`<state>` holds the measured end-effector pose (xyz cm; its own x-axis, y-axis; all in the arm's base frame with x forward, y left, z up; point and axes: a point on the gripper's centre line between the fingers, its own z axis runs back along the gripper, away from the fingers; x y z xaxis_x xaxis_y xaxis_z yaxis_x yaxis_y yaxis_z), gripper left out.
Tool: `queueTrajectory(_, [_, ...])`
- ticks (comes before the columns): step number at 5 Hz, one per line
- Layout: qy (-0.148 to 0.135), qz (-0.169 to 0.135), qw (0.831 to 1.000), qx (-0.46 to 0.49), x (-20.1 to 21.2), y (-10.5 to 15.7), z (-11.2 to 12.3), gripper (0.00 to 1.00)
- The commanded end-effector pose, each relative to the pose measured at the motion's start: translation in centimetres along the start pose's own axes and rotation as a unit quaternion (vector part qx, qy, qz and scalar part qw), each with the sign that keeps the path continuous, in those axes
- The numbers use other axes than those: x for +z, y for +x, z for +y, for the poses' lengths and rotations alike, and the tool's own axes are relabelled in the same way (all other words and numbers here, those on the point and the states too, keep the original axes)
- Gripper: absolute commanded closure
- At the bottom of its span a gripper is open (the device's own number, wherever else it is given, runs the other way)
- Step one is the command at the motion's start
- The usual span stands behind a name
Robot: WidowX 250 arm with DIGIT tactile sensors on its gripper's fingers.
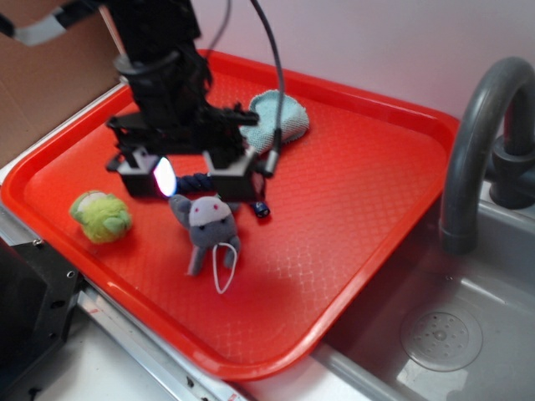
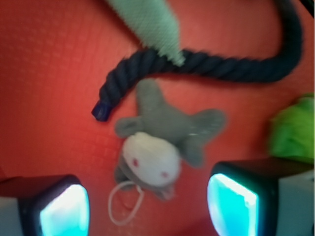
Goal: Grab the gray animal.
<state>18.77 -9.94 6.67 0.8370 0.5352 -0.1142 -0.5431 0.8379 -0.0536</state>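
The gray animal (image 1: 207, 231) is a small plush mouse with a whitish face and a thin white loop, lying on the red tray (image 1: 351, 217) near its front. In the wrist view the gray animal (image 2: 165, 140) lies just ahead of the fingers, its white face toward the camera. My gripper (image 1: 191, 177) hangs just above and behind the animal, open, with nothing between its two glowing pads (image 2: 231, 204). The gripper (image 2: 147, 209) has the animal's head and loop between the lines of its fingers.
A green-yellow plush ball (image 1: 100, 216) lies left of the animal. A dark blue rope (image 2: 197, 66) and a pale green knitted cloth (image 1: 280, 119) lie behind it. A gray faucet (image 1: 476, 142) and sink (image 1: 435, 334) are at the right.
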Motion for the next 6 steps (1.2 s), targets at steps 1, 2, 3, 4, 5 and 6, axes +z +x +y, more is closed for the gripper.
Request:
queueTrajectory(1, [0.023, 0.018, 1.000, 0.003, -3.0, 0.9, -0.4, 0.00])
queueTrajectory(2, [0.052, 0.032, 0.998, 0.014, -3.9, 0.7, -0.1, 0.00])
queueTrajectory(3, [0.052, 0.035, 0.998, 0.020, -4.4, 0.7, 0.3, 0.17])
queueTrajectory(4, [0.057, 0.036, 0.998, 0.010, -4.5, 0.6, 0.1, 1.00])
queueTrajectory(5, [0.064, 0.026, 0.998, 0.003, -3.4, 0.7, 0.3, 1.00])
queueTrajectory(6, [0.051, 0.018, 0.996, -0.068, 0.2, 1.3, 1.0, 1.00])
